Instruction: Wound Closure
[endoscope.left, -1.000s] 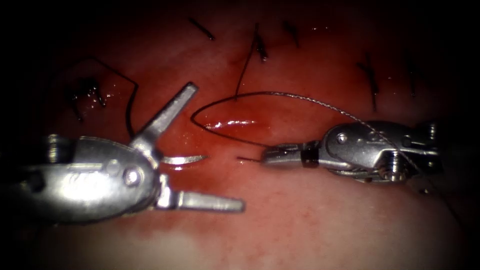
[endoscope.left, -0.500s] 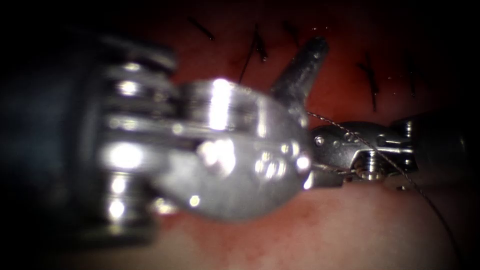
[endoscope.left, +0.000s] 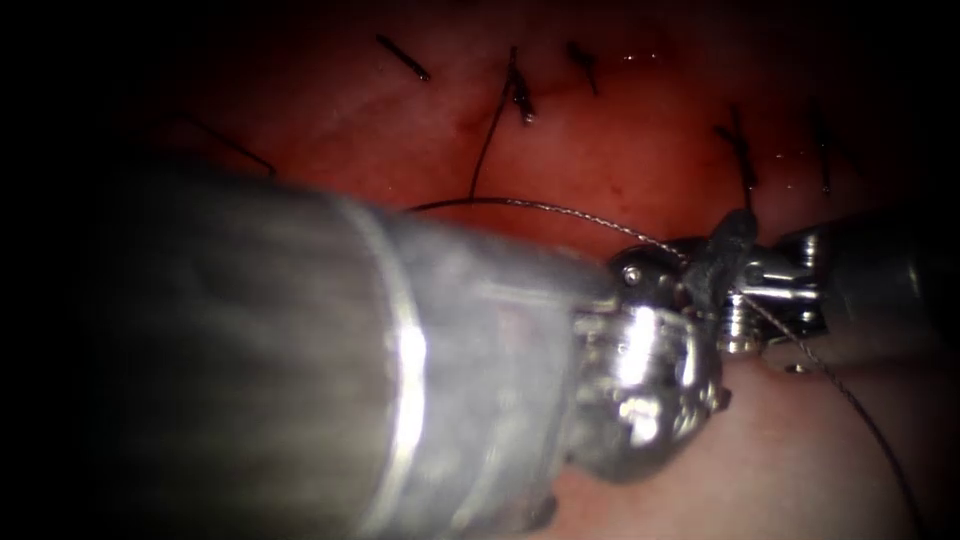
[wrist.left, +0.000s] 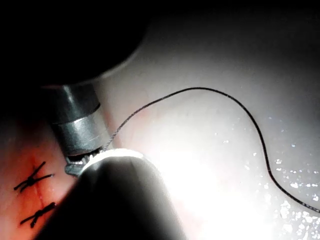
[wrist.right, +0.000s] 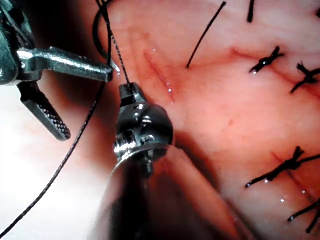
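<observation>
1. The thread (wrist.right: 75, 142) is the thing in hand. It looks thin, light and limp, with a twisted surface. I judge it will slip through a loose grip and fray under a hard one, so it is best taken a short way from its end with the jaws fully closed.
2. The right gripper (wrist.right: 131, 91) is closed on the thread at its very tip, just beside the short open cut (wrist.right: 159, 74). From there the thread runs up and away, and a long slack length trails off across the pale tissue (wrist.right: 235, 115).
3. The left gripper (wrist.right: 87, 105) stands wide open and holds nothing. The slack thread passes close by its jaws; whether it lies between them I cannot tell.
4. Where the needle lies I cannot tell. A bright sliver (wrist.right: 116, 66) just beside the tip of the left gripper's upper jaw may be its point. If so, it is stiff, smooth steel, safest gripped on the body of the curve, not at the point.
5. The tissue is soft and wet with red fluid (endoscope.left: 600, 160), so it is likely to tear if the thread is dragged sideways.
6. Finished stitches (wrist.right: 267, 60) with short cut ends sit near the cut and could snag the slack loop.
7. In the endoscope view the left arm's shaft (endoscope.left: 300, 360) lies across the cut and hides it.
</observation>
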